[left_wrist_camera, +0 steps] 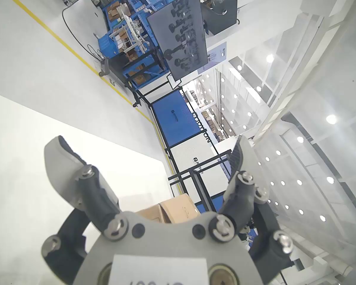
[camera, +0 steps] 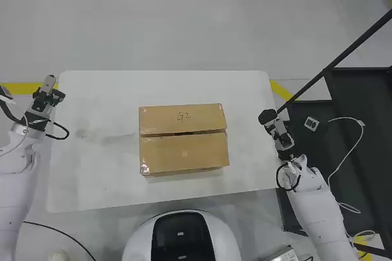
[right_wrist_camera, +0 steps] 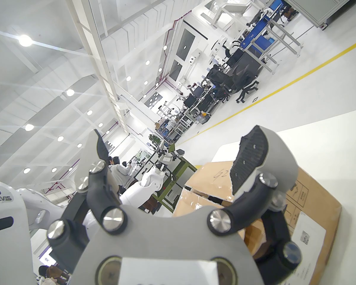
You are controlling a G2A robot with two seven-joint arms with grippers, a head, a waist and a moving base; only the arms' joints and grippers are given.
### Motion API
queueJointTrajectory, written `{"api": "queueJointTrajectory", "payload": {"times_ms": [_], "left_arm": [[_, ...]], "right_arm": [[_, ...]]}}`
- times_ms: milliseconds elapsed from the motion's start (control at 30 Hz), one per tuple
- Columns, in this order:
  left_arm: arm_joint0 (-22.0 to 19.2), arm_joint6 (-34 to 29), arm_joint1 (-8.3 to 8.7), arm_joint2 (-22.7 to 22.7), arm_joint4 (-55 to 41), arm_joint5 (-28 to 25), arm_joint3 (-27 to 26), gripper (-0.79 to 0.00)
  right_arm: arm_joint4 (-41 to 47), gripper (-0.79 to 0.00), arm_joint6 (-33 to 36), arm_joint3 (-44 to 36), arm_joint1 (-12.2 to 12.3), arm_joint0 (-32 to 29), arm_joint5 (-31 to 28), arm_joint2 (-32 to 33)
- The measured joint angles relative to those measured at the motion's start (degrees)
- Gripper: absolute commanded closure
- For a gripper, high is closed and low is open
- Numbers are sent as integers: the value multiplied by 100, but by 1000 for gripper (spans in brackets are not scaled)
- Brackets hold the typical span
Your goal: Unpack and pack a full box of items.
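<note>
Find the cardboard box (camera: 183, 139) at mid-counter, flat on the white counter (camera: 91, 169), long sides parallel to the front edge. Note both top flaps folded down but not quite meeting, with a thin dark slit along the seam. Spot a handwritten mark on the far flap and a printed label (right_wrist_camera: 310, 232) on one side wall.

Place the right gripper (camera: 269, 119) at the counter's right edge, roughly level with the box's far half, near it but not touching. Read its fingers (right_wrist_camera: 252, 149) as spread wide, with nothing between them; see the box corner beyond them in the right wrist view.

Place the left gripper (camera: 47, 91) farther back, at the counter's left edge close to the far corner, well apart from the box. Read its fingers (left_wrist_camera: 62, 155) as equally wide apart and empty.

Log, beside the counter on the right, a dark platform (camera: 372, 117) carrying a loose white cable (camera: 349, 140), and a black metal frame (camera: 353, 46) slanting above it. Note, past the counter, grey floor with a yellow line (camera: 13, 87).
</note>
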Motion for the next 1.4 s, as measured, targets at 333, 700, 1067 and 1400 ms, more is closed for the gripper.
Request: {"api": "queueJointTrajectory", "payload": {"times_ms": [333, 700, 1067, 1400], "left_arm": [[0, 0, 0, 0, 0, 0, 0, -784], [0, 0, 0, 0, 0, 0, 0, -784], [57, -406, 40, 43, 776, -181, -274, -785], [-186, -1024, 70, 349, 1774, -1955, 73, -785]], "right_arm": [[0, -784, 0, 0, 0, 0, 0, 0], [0, -785, 0, 0, 0, 0, 0, 0], [-166, -785, 827, -76, 69, 54, 654, -157], [530, -785, 3102, 291, 295, 449, 830, -202]]}}
